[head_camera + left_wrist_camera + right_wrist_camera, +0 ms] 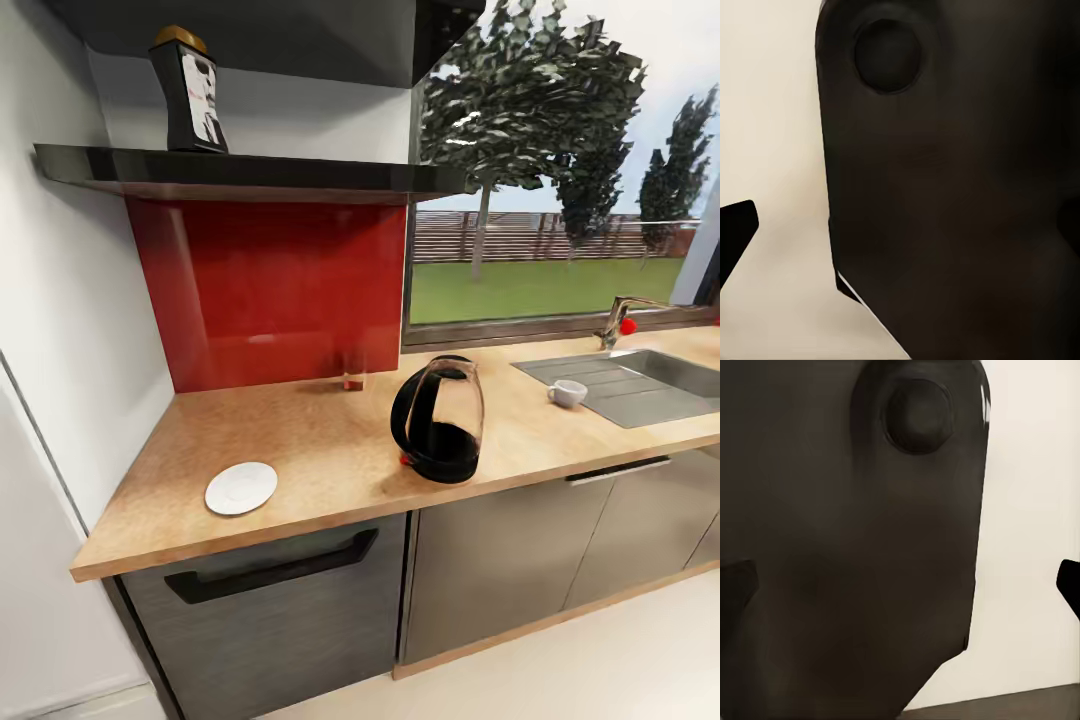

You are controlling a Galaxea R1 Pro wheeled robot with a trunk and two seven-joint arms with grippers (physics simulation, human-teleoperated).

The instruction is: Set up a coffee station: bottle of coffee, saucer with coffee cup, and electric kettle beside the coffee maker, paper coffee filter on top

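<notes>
My head camera looks over a wooden kitchen countertop point(330, 440).
Coffee bottle point(192, 90) upper left on the black shelf point(250, 172); kettle point(438, 420) centre; saucer point(241, 488) lower left; cup point(568, 392) on the sink drainer point(600, 380). My pincers are open.

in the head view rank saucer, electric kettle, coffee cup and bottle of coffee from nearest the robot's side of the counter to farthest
1. saucer and electric kettle: both by the front edge, saucer left; too close to call.
2. coffee cup: right, on the sink's drainer.
3. bottle of coffee: on the kitchen shelf at the wall.
</notes>
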